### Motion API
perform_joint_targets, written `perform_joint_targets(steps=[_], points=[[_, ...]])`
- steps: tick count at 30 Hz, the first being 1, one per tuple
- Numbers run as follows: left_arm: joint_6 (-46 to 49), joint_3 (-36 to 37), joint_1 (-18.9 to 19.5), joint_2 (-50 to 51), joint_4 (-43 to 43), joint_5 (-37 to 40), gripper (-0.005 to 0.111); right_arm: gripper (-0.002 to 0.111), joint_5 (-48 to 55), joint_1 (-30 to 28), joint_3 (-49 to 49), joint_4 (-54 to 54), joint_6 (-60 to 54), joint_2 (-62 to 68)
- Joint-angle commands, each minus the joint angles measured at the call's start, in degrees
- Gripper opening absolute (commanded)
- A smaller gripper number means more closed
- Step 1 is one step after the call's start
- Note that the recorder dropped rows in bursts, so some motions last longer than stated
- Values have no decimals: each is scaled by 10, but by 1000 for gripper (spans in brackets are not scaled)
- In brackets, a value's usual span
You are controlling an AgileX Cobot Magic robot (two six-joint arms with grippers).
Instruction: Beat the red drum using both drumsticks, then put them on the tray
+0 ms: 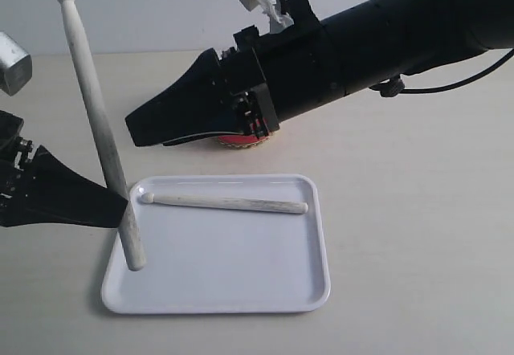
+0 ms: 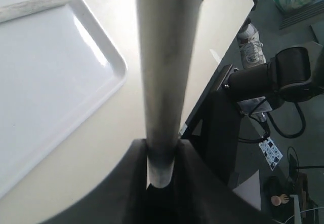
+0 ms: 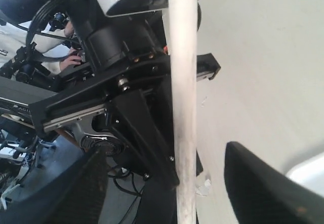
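Pale bench (image 1: 418,234) carries the white tray (image 1: 241,291), with one drumstick (image 1: 225,202) lying flat across it. My left tool (image 1: 119,201) pinches the second drumstick (image 1: 92,98), steeply tilted, butt over the tray's left side. My right tool (image 1: 144,130) hangs spread and empty over the mostly hidden red drum (image 1: 241,140).

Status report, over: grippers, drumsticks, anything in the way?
Left gripper shut on one drumstick, tilted, lower end over tray. Right gripper open, empty. Other drumstick flat in tray. Right arm hides most of red drum.

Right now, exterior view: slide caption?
Left gripper holds one drumstick near-upright at the tray; second drumstick lies flat inside.
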Motion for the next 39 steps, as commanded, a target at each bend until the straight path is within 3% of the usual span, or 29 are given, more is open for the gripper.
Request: perform_joint_targets(steps=[1,4,28,39], points=[[23,1,-27,-1,-39,1,0,64,0,8,2,15,-14,-5],[39,1,-42,-1,-49,1,0,64,0,8,2,9,-14,-5],[34,2,-43,-1,-65,1,0,63,-5,47,2,-10,-14,-5],[35,2,-43,-1,-65,1,0,56,-13,47,2,40,-24,-5]])
